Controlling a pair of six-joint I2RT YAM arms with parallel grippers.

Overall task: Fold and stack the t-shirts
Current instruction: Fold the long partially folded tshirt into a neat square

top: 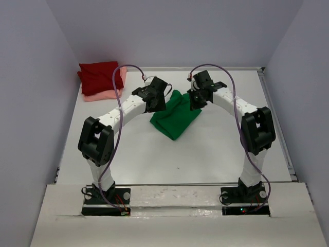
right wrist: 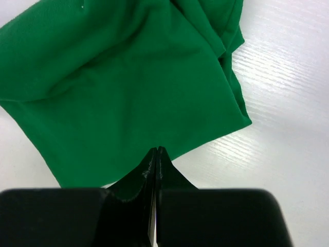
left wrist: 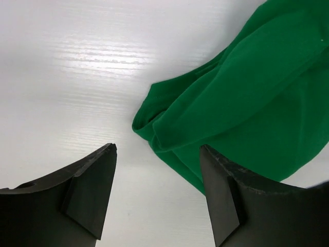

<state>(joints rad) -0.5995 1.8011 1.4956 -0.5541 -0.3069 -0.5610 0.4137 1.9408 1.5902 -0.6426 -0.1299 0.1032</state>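
Left end effector point(left wrist: 158, 147) gapes wide, empty; right end effector point(right wrist: 156, 150) pinched closed above green t-shirt point(right wrist: 118, 87).

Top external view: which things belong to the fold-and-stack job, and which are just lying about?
Job:
- green t-shirt, mid-table
- dark red t-shirt, folded, far left corner
- salmon pink t-shirt, under the red one

Not the job:
- white table
- purple cables

Overhead view from behind; both wrist views close above green t-shirt point(right wrist: 128, 77)
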